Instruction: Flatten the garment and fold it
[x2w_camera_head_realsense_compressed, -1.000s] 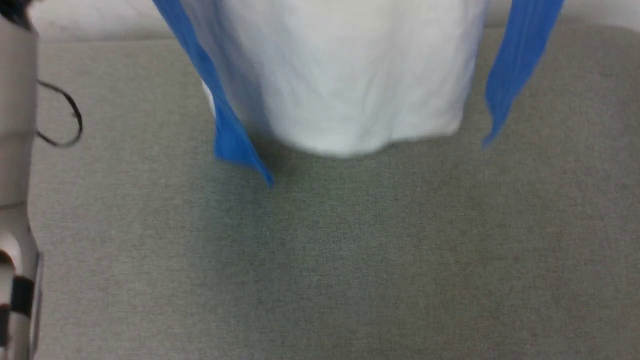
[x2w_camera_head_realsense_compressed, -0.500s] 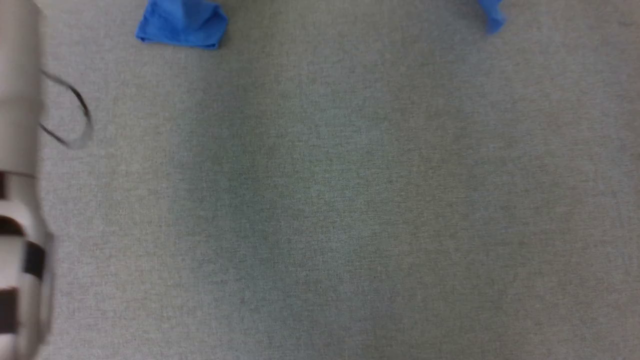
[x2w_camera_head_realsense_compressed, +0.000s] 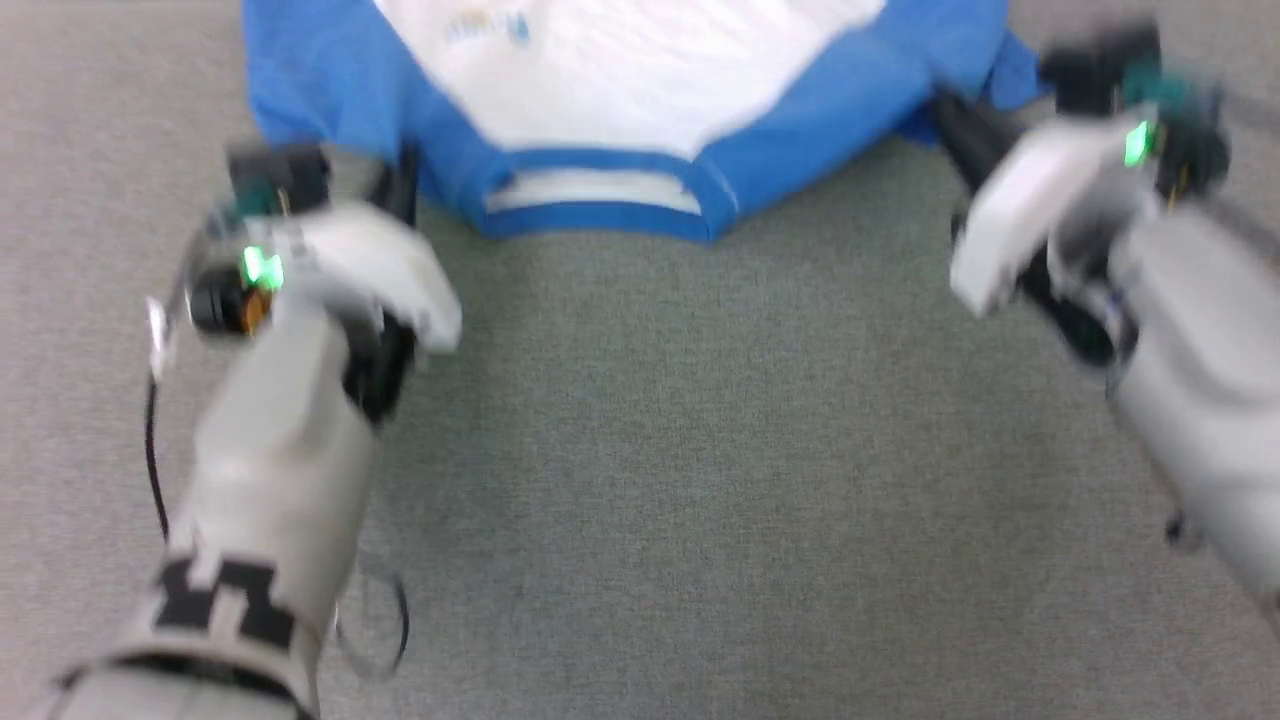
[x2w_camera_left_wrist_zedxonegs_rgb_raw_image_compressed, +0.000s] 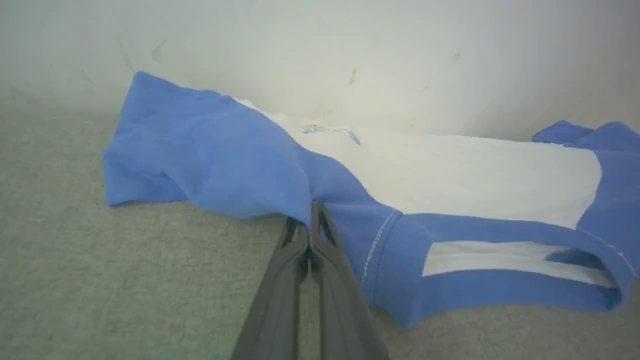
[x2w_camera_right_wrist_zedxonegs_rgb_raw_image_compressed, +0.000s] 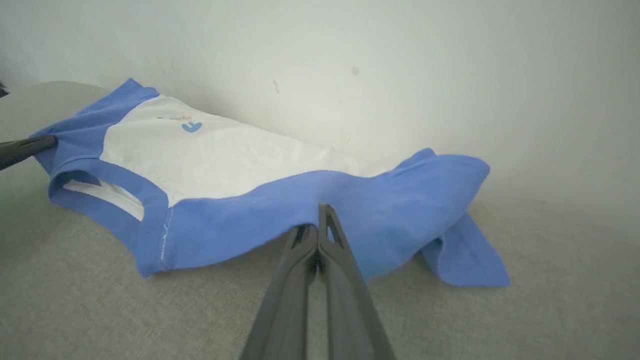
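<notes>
My left gripper (x2w_camera_left_wrist_zedxonegs_rgb_raw_image_compressed: 310, 217) has its two long dark fingers pressed together, pinching a fold of blue cloth at the shoulder seam of the garment (x2w_camera_left_wrist_zedxonegs_rgb_raw_image_compressed: 450, 170), a soft white shirt with bright blue sleeves, shoulders and neck trim. The right gripper (x2w_camera_right_wrist_zedxonegs_rgb_raw_image_compressed: 320, 222) is the same: fingers squeezed tight on the blue edge of the other shoulder. In the head view both grips sit low at the near edge of the shirt, left gripper (x2w_camera_head_realsense_compressed: 403, 185) on my left, right gripper (x2w_camera_head_realsense_compressed: 958, 125) on my right, well apart, with the neck opening (x2w_camera_head_realsense_compressed: 600, 190) between them and facing me. That view is blurred, so finger detail there I cannot tell.

The shirt is held up over the grey-green woven surface (x2w_camera_head_realsense_compressed: 700, 470), collar end nearest me, white chest panel running away toward the top edge of the head view. The small blue lettering (x2w_camera_left_wrist_zedxonegs_rgb_raw_image_compressed: 330, 131) is on the chest, on my left side; too small to read. The left sleeve (x2w_camera_left_wrist_zedxonegs_rgb_raw_image_compressed: 170, 150) is bunched in a loose heap beyond the left fingers. The right sleeve (x2w_camera_right_wrist_zedxonegs_rgb_raw_image_compressed: 445, 200) is humped up past the right fingers, with a flap (x2w_camera_right_wrist_zedxonegs_rgb_raw_image_compressed: 467, 257) folded under. A pale wall (x2w_camera_right_wrist_zedxonegs_rgb_raw_image_compressed: 400, 60) stands just behind the shirt. A green light (x2w_camera_head_realsense_compressed: 262, 268) glows on the left wrist, and a thin black cable (x2w_camera_head_realsense_compressed: 150, 450) hangs beside the left forearm.
</notes>
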